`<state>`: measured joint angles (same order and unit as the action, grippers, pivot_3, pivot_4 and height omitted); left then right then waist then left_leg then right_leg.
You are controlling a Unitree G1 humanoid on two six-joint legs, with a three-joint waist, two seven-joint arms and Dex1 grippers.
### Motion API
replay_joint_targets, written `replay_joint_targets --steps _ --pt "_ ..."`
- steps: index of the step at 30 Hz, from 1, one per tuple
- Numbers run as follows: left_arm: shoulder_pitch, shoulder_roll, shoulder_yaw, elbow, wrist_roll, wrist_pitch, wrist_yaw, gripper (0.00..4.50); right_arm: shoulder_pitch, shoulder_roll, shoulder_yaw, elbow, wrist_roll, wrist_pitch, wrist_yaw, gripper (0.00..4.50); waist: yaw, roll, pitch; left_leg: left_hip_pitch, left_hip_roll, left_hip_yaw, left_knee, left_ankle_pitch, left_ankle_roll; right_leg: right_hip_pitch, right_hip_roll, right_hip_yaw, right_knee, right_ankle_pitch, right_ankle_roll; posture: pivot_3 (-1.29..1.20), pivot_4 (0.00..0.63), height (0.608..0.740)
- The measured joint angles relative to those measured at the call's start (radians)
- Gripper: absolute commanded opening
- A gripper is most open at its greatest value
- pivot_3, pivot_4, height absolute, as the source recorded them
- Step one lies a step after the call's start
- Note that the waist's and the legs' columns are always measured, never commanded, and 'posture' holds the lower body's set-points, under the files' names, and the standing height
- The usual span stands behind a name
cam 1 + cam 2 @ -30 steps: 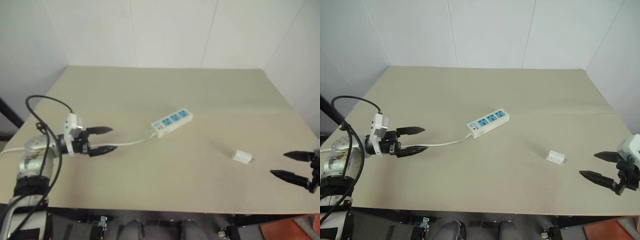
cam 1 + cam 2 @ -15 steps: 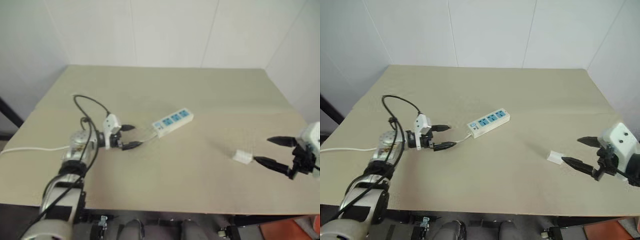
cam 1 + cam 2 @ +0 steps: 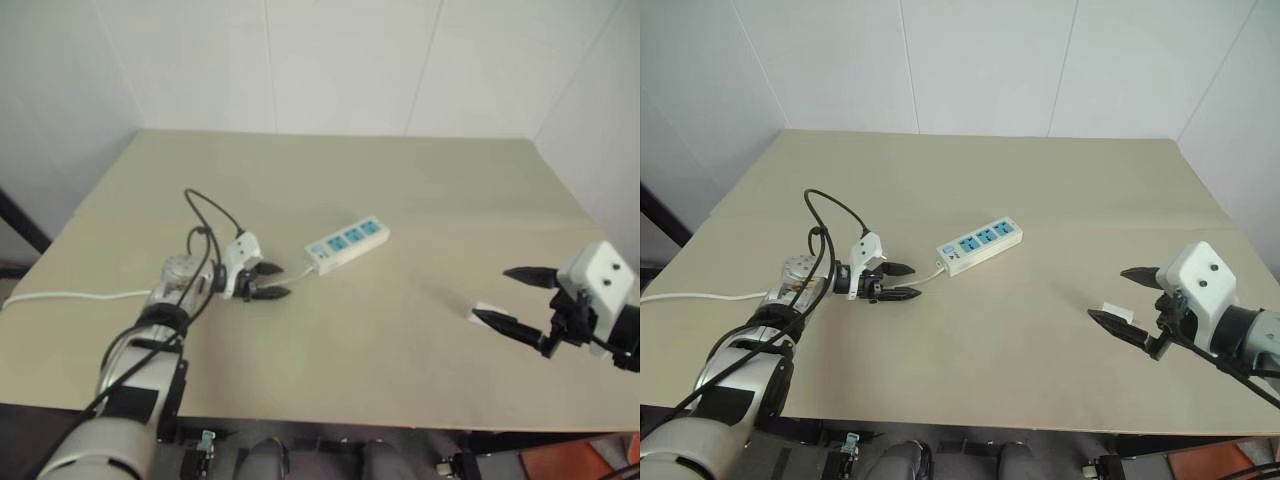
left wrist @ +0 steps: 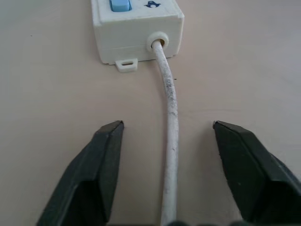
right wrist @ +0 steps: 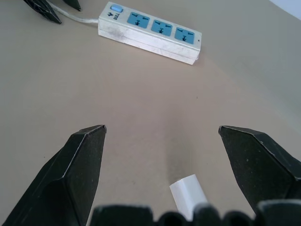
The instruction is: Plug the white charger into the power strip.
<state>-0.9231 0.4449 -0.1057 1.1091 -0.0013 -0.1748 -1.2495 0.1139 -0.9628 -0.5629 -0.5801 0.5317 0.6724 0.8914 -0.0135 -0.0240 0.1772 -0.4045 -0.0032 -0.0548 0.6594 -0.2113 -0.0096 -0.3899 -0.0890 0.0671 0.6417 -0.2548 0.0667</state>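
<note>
between my spread right gripper (image 5: 162,141) fingers lies the charger (image 5: 187,192): light, rigid, slick; grip its flat sides. left gripper (image 4: 167,129) straddles the cord (image 4: 170,122), unclosed.

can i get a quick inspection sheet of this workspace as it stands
surface: flat beige tabletop, bare apart from the job's things
job's things: small white rounded charger lying loose; long white power strip with three blue sockets, all sockets vacant
clutter: nothing seen
grippers: left gripper open, fingers either side of the cord; right gripper open, charger between its fingers, untouched
cables: thin white cord running from the strip's end
surroundings: white walls
</note>
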Motion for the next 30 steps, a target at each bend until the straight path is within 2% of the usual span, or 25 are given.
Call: replay_joint_targets --steps 6,7,9,13,15,17,22,26,30 --pt "0.001 0.001 -0.004 0.008 0.017 -0.039 0.023 0.21 -0.022 0.003 0.036 0.009 0.0 -0.001 -0.012 4.5 -0.002 0.0 -0.001 0.001 0.0 0.0 0.0 0.0 0.0 0.001 0.0 0.0 0.0 0.0 0.0 0.0 0.15 0.74" --pt "0.002 0.001 -0.006 0.008 0.017 -0.042 0.025 0.03 -0.03 0.003 0.048 0.013 -0.001 -0.003 -0.014 4.5 -0.002 0.0 -0.001 0.002 0.0 0.0 0.0 0.0 0.0 0.001 0.0 0.0 0.001 -0.001 0.002 0.0 0.15 0.74" --pt "0.012 0.006 -0.005 -0.002 0.016 -0.046 0.013 0.03 -0.045 0.003 0.072 0.025 -0.004 -0.009 -0.02 4.5 -0.004 0.0 -0.002 0.002 0.0 0.0 0.0 0.0 0.0 0.001 0.0 0.0 0.001 -0.003 0.005 0.0 0.15 0.74" --pt "0.085 0.036 0.012 -0.098 -0.03 -0.022 -0.097 0.03 -0.056 0.003 0.107 0.039 -0.008 -0.015 -0.018 4.5 -0.01 0.0 -0.002 0.001 0.0 0.0 0.0 0.0 0.0 0.001 0.0 0.0 0.001 0.0 -0.001 0.0 0.15 0.74" --pt "0.149 0.068 0.019 -0.194 -0.063 0.02 -0.155 0.03 -0.058 0.003 0.117 0.039 -0.008 -0.017 -0.018 4.5 -0.015 0.001 -0.002 0.001 0.001 0.0 0.0 -0.001 0.001 0.0 0.0 0.0 0.0 0.0 -0.001 0.0 0.15 0.74" --pt "0.264 0.135 0.033 -0.369 -0.103 0.087 -0.185 0.03 -0.058 0.004 0.123 0.039 -0.009 -0.023 -0.019 4.5 -0.028 0.001 -0.002 0.002 0.002 0.0 -0.001 -0.001 0.0 0.0 0.0 0.001 0.0 0.0 -0.002 0.0 0.15 0.74" --pt "0.48 0.23 0.067 -0.688 -0.165 0.243 -0.169 0.03 -0.058 0.017 0.142 0.044 -0.019 -0.033 -0.02 4.5 -0.028 0.001 -0.003 0.004 0.002 0.0 -0.001 -0.001 0.0 0.002 0.0 0.001 0.001 0.0 -0.002 0.0 0.15 0.74" --pt "0.547 0.236 0.084 -0.765 -0.227 0.307 -0.167 1.17 -0.088 0.022 0.185 0.067 -0.025 -0.043 -0.019 4.5 -0.024 0.001 -0.003 0.005 0.002 0.001 -0.001 -0.001 0.0 0.002 0.0 0.001 0.001 -0.002 0.002 0.0 0.15 0.74" --pt "0.572 0.227 0.116 -0.765 -0.282 0.266 -0.174 2.48 -0.111 0.021 0.201 0.098 -0.04 -0.063 -0.018 4.5 -0.021 0.001 -0.003 0.003 0.002 0.001 -0.001 -0.001 0.0 0.001 0.0 0.001 0.001 0.0 -0.002 0.0 0.15 0.74"
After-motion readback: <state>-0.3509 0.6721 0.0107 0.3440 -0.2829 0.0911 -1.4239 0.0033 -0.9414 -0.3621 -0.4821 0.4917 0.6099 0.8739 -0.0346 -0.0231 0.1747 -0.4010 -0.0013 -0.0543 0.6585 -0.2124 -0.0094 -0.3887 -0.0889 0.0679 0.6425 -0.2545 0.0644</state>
